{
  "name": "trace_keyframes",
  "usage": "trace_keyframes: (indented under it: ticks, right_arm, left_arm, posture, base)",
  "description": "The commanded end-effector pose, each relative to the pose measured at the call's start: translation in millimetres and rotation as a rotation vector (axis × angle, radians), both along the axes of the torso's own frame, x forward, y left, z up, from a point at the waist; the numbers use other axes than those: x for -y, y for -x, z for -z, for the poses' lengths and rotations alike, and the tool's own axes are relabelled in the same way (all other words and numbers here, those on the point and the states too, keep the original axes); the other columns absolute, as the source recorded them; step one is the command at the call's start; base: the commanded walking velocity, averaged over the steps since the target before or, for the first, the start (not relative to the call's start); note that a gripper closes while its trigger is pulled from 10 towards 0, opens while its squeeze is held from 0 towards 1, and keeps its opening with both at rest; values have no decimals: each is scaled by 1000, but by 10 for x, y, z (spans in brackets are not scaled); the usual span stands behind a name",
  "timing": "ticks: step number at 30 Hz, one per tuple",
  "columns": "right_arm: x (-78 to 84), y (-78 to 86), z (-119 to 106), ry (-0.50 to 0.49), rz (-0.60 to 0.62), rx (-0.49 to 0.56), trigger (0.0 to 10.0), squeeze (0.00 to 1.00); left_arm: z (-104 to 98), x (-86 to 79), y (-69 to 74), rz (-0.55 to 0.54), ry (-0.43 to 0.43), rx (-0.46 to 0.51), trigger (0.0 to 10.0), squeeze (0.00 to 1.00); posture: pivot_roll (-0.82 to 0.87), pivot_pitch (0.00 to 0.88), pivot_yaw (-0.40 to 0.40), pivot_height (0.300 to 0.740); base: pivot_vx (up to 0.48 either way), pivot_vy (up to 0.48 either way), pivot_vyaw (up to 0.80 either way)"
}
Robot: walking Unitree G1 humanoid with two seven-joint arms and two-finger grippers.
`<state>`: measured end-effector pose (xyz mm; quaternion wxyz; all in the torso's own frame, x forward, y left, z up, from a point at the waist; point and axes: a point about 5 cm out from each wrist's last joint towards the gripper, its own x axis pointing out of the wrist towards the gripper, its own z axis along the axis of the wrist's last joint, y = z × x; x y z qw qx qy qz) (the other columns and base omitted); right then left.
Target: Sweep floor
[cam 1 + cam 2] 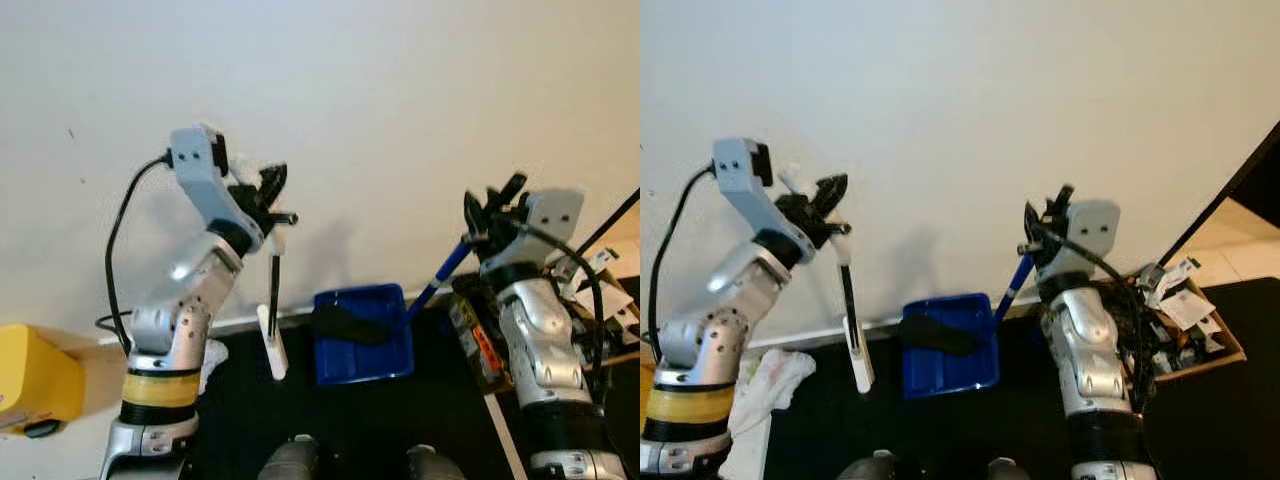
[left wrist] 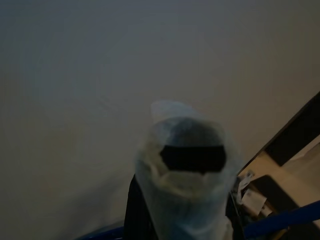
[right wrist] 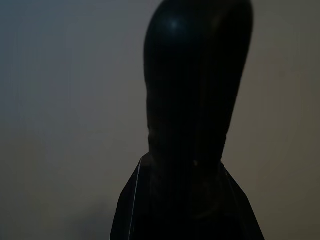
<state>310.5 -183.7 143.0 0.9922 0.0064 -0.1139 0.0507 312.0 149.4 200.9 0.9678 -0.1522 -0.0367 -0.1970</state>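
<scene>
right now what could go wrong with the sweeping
The blue dustpan sits hard against the wall, so dirt pushed toward it may scatter along the baseboard. The left gripper holds the broom only at its top end, so it could twist. The cardboard box crowds the floor on the right.

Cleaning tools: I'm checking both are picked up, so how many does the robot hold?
2: a broom in the left pincer, and a blue dustpan whose handle runs up to the right pincer.

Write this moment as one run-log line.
left hand: holds broom handle | right hand: holds dustpan handle | blue dustpan: on floor by wall
</scene>
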Motion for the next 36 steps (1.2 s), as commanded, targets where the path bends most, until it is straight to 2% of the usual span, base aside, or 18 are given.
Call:
trace_keyframes:
  ticks: [1, 6, 9, 15, 29, 31, 32, 33, 36]
  right_arm:
    - [28, 4, -34, -11, 2, 12, 10000, 0]
    - [39, -12, -48, -43, 22, 11, 10000, 0]
    - [-12, -55, -80, -66, 13, 20, 10000, 0]
    - [-29, -92, -85, -132, 19, 13, 10000, 0]
    - [-39, -119, -153, -146, 13, 31, 10000, 0]
    - [-31, -118, -224, -152, 14, 56, 10000, 0]
    - [-1, -116, -442, -168, 15, 129, 10000, 0]
    - [-1, -116, -442, -168, 15, 129, 10000, 0]
    - [54, -123, -729, -182, 18, 214, 10000, 0]
  left_arm:
    - [-28, -37, 11, -11, -29, 34, 10000, 0]
    - [45, -68, 29, -33, -74, 35, 10000, 0]
    - [116, -122, 19, -86, -159, 47, 10000, 0]
    - [144, -168, 14, -116, -196, 53, 10000, 0]
    - [175, -120, 20, -113, -191, 60, 10000, 0]
    - [175, -115, 17, -112, -193, 59, 10000, 0]
    - [178, -111, 9, -112, -197, 57, 10000, 0]
    - [178, -111, 9, -112, -197, 57, 10000, 0]
    - [181, -110, -4, -111, -200, 54, 10000, 0]
  posture:
    - [92, 0, 43, 740]
    - [94, 0, 45, 740]
    - [101, 0, 45, 740]
    - [114, 0, 35, 740]
    - [124, 0, 34, 740]
    - [125, 0, 36, 740]
    - [119, 0, 41, 740]
    - [119, 0, 41, 740]
    - [116, 4, 45, 740]
  base:
    - [0, 0, 0]
    - [0, 0, 0]
    - [0, 0, 0]
    - [0, 0, 0]
    - [0, 0, 0]
    - [0, 0, 0]
    - [0, 0, 0]
    - [0, 0, 0]
    - [0, 0, 0]
